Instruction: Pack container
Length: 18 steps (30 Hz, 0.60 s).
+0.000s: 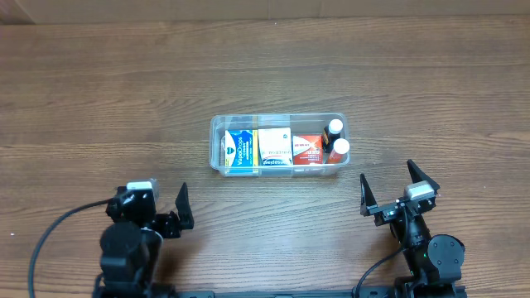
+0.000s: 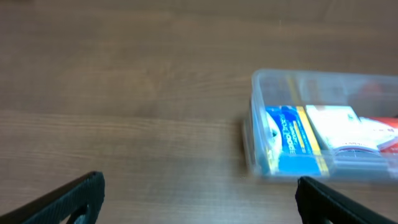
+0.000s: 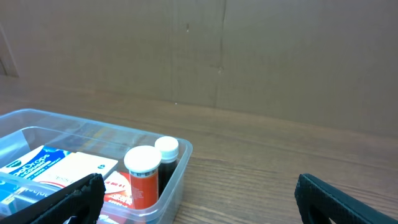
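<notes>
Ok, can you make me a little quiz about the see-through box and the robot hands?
1. How many white-capped bottles stand in the container?
2. True or false: the left gripper is holding the blue box.
3. In the overhead view, the bottles are at which end of the container? A) left B) right C) middle

Key: 1) two. 2) false: it is open and empty, like the right gripper. 3) B.

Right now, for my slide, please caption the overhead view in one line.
Clear container packed with three boxes and two white-capped bottles; left gripper and right gripper open, touching nothing.
</notes>
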Motion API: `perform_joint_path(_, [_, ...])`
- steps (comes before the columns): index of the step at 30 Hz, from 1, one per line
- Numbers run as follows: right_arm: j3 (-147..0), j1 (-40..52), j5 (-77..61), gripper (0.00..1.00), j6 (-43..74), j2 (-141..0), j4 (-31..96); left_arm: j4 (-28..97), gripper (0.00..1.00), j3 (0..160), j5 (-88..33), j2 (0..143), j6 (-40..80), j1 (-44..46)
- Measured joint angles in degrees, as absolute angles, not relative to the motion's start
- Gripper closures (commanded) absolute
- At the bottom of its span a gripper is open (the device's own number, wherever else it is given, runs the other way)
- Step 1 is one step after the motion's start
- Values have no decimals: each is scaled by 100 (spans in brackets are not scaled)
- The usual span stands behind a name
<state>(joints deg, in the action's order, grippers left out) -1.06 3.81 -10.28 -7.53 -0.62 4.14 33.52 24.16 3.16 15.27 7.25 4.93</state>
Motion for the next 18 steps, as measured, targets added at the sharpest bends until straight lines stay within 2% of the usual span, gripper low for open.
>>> perform_joint_path(11, [-106,381,-1028,0,-753,-62,414,-250,0,346,231,373,274,235])
perform_joint_path(13, [-106,379,-1026,0,-753,-62,414,-386,0,165,228,285,134,235])
perform_joint_path(18, [-106,379,-1028,0,-753,-64,414,445,0,47,180,119,60,233])
